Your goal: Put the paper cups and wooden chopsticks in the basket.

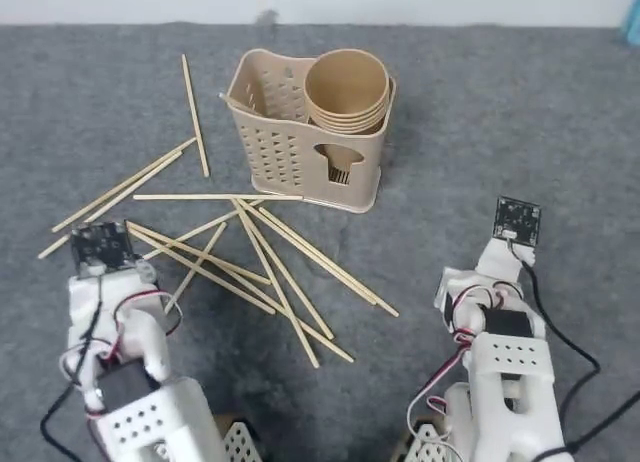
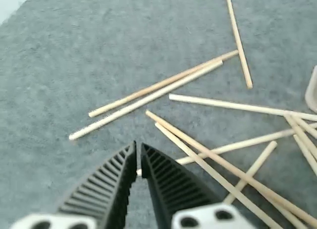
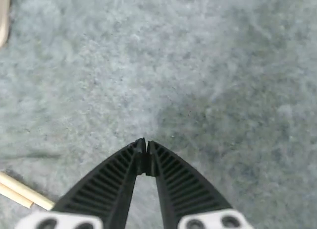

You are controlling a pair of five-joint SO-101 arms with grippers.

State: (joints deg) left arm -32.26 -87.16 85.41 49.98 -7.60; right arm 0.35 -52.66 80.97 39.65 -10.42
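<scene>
Left claw [image 2: 138, 148] and right claw [image 3: 146, 143] are both clenched, empty, low over the grey tabletop [image 1: 500, 112]. Wooden chopsticks [image 1: 200, 196] lie scattered before the left one. Farther off, paper cups [image 1: 347, 82] sit stacked inside the basket [image 1: 290, 154].

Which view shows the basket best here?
The high view: the whole basket stands upright, with the stacked paper cups inside it. The left wrist view catches a sliver of its wall at the frame edge; the right wrist view has a beige edge, probably the same basket.
</scene>
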